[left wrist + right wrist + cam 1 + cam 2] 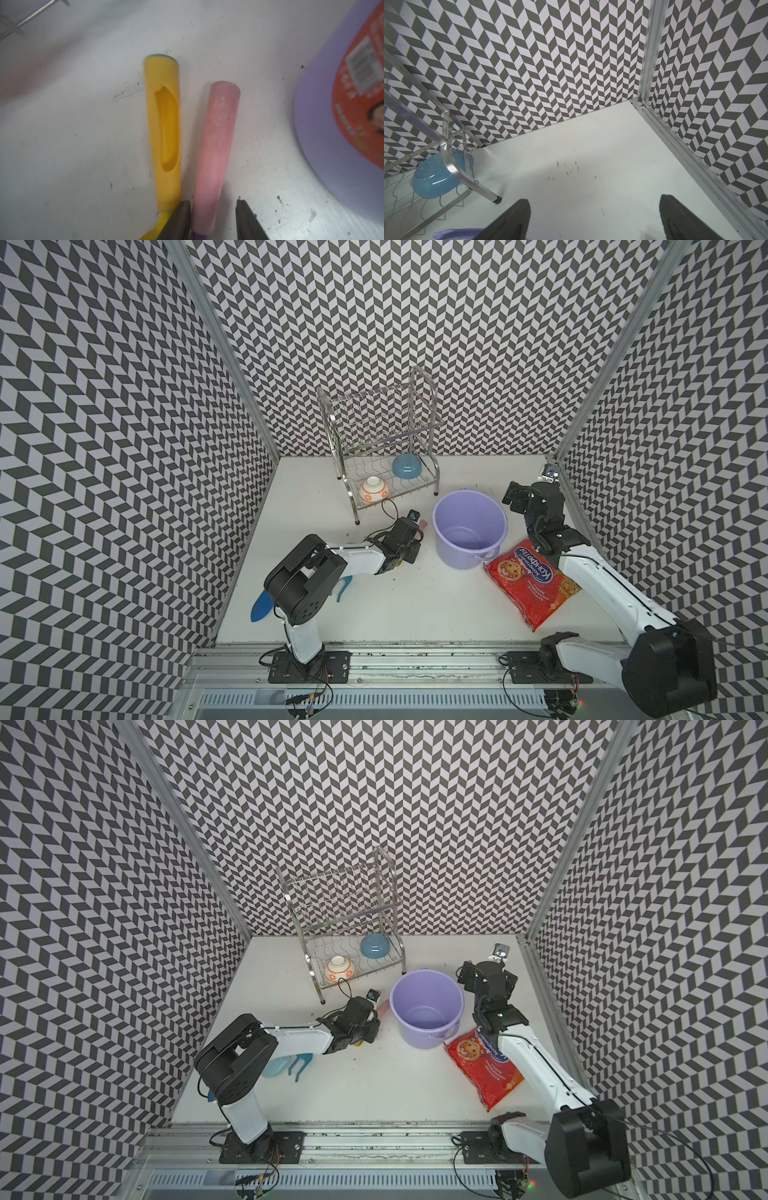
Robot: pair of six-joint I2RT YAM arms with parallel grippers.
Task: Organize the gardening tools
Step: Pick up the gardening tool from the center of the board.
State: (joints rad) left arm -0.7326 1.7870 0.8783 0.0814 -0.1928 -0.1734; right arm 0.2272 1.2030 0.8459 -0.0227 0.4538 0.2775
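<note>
Since the lavender bucket is seen empty in both top views, nothing is counted as organized yet. All four tools are on the table, assuming the bucket is the intended destination. The pale-blue trowel and the blue fork are found at 8 o'clock on the table, partly hidden under the left arm. The purple scoop with pink handle and the yellow scoop are laid side by side, just apart, at 9 o'clock of the bucket. The left gripper is positioned over the pink handle. Its jaws are set partly open and straddle the handle: one pad is at or against it and a clear gap is shown on the other side, so no grip is judged made. The yellow handle is just outside the jaws. The right gripper is parked at 2 o'clock of the bucket, jaws spread wide, nothing held. Four pick-and-place moves are judged outstanding.
</note>
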